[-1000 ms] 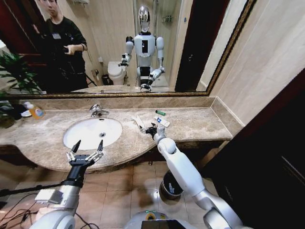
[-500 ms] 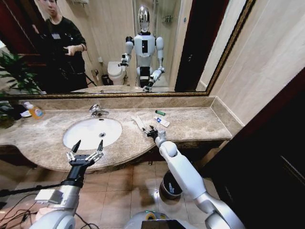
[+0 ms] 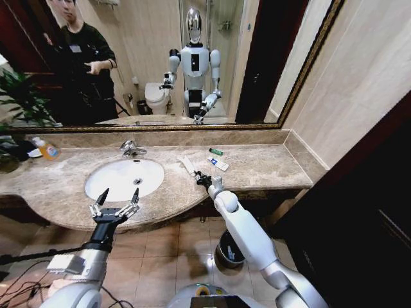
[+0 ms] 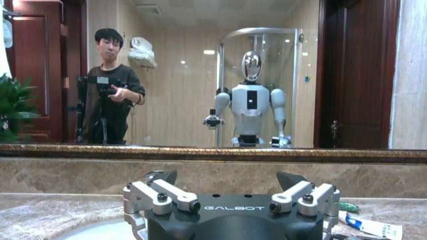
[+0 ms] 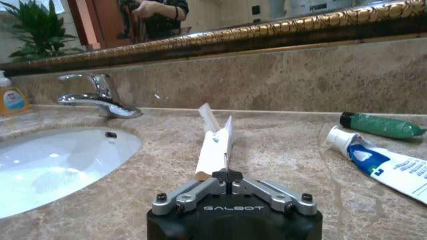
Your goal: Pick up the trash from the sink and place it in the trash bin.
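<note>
The right tool point(image 5: 228, 176) hangs low over the beige marble desk point(image 3: 257, 168), just to the right of the sink point(image 3: 123, 178), and its jaws are pressed together on the near end of a thin white sachet point(image 5: 215, 145). In the right wrist view the sachet runs straight out from the closed tips, its long axis pointing away from the tool toward the back wall and mirror, the far end lifted and splayed into two thin flaps. In the head view the right tool point(image 3: 199, 178) sits at the near end of the same pale strip point(image 3: 187, 165), which slants back and slightly left across the desk. More trash lies farther right on the desk, apart from the tool: a blue-and-white tube point(image 5: 383, 167) with its white cap end toward the sachet, and behind it a small green piece point(image 5: 380, 126) lying on its side near the backsplash. The white oval basin of the sink holds nothing that can be made out, and a chrome faucet point(image 5: 99, 97) stands at its back rim. The trash bin point(image 3: 228, 249) stands on the tiled floor below the desk edge, partly hidden by the right arm; some light-coloured trash can be seen inside. The left tool point(image 3: 115, 204) hovers at the front rim of the sink with its fingers spread wide, holding nothing.
</note>
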Robot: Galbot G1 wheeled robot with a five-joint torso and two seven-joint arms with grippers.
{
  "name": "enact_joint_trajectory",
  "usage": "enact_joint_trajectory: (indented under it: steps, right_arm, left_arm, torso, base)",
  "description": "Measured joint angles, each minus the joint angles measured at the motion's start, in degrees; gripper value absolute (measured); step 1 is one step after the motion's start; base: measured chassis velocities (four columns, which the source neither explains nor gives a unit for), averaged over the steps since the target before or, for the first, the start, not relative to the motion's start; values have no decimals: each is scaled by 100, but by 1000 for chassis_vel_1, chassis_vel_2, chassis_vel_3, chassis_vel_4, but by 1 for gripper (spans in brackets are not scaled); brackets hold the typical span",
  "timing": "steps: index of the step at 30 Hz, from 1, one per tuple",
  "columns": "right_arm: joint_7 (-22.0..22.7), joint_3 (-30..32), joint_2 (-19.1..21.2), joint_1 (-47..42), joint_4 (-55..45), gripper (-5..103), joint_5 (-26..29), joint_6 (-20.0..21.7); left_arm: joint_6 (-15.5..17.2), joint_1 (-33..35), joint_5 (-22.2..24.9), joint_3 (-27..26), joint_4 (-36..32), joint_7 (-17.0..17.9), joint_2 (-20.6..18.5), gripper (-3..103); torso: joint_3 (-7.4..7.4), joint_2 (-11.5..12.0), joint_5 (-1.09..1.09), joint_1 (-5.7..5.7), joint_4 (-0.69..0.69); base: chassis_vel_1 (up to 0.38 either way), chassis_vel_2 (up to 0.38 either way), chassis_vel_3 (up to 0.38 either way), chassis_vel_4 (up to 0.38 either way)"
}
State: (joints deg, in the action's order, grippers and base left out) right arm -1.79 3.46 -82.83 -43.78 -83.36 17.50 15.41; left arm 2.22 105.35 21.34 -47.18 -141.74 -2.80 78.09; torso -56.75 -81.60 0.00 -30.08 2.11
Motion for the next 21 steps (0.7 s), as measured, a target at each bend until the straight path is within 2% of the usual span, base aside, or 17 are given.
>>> enact_joint_trajectory:
  steps: [10,21]
  right_arm:
    - [300,113,299,-509,-1015,0,94,146]
    - [364,818,1102,-1729,-2455,0,68,115]
  left_arm:
    - [0,0,0,0,0,0,0,100]
    - [0,0,0,-1,0,1,0,100]
  torso:
    - [0,0,0,0,0]
    - [0,0,1,0,0]
  base:
    - [0,0,0,0]
    - [0,0,0,0]
